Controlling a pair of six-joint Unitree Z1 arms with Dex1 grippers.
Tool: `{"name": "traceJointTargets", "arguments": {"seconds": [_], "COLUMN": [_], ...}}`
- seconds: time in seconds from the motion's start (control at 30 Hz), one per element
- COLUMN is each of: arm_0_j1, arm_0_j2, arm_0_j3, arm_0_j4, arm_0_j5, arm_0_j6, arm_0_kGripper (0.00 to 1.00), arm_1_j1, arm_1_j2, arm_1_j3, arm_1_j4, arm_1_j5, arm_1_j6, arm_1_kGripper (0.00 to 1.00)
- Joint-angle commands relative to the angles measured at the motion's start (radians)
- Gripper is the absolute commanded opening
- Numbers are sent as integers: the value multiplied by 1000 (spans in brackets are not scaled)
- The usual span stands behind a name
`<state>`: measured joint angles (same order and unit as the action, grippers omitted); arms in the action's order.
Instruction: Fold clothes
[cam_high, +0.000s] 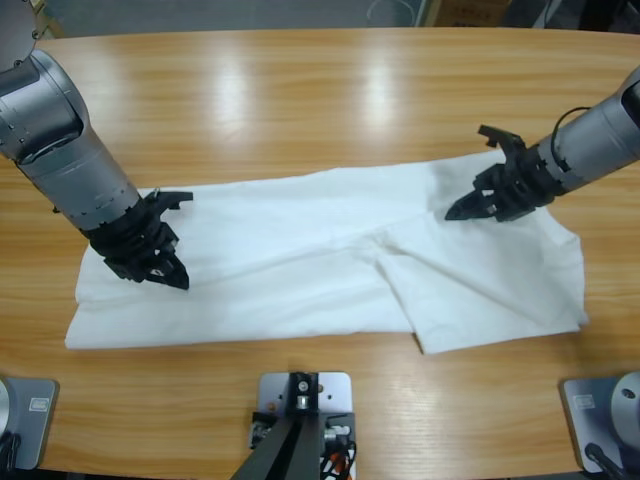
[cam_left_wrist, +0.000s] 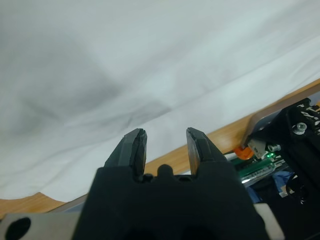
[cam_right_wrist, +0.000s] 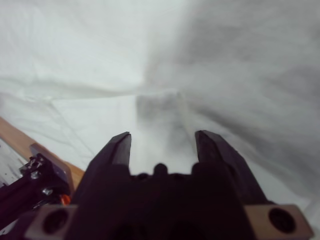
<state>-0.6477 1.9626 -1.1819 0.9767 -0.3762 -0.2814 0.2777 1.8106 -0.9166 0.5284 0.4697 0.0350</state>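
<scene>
Left gripper (cam_high: 165, 268), jaws spread and empty, hovers over the white T-shirt (cam_high: 300, 265) at nine o'clock; right gripper (cam_high: 480, 203), also spread, at two o'clock. The shirt lies mid-table (cam_high: 330, 90), seemingly partly folded lengthwise; cross-folds remain.

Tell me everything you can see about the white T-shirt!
The T-shirt is plain white, thin and soft-looking, spread out wide across the wooden table. It lies mostly flat with gentle wrinkles. Near the middle a crease runs down, and the part on the picture's right is folded over, ending in a corner near the front edge. No lettering shows. The left gripper is over one end and the right gripper over the other, both with open jaws, gripping nothing.
</scene>
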Motion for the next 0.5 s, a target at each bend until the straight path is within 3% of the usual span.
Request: {"name": "traceJointTargets", "arguments": {"seconds": [0.03,0.13,0.27,0.5], "arm_0_j1": [-33,-34,-35,-48], "arm_0_j2": [13,10,9,20], "arm_0_j3": [38,39,42,51], "arm_0_j4": [-18,-24,-24,-29], "arm_0_j5": [-17,-17,-17,-17], "arm_0_j6": [-17,-31,-34,-33], "arm_0_kGripper": [342,344,347,421], "arm_1_j1": [-18,-18,-18,-17], "arm_1_j2": [52,62,44,-106], "arm_1_j3": [50,68,70,69], "arm_1_j4": [-51,-67,-62,-62], "arm_1_j5": [17,19,36,14], "arm_1_j6": [-18,-37,-67,-80], "arm_1_kGripper": [531,516,12,0]}}
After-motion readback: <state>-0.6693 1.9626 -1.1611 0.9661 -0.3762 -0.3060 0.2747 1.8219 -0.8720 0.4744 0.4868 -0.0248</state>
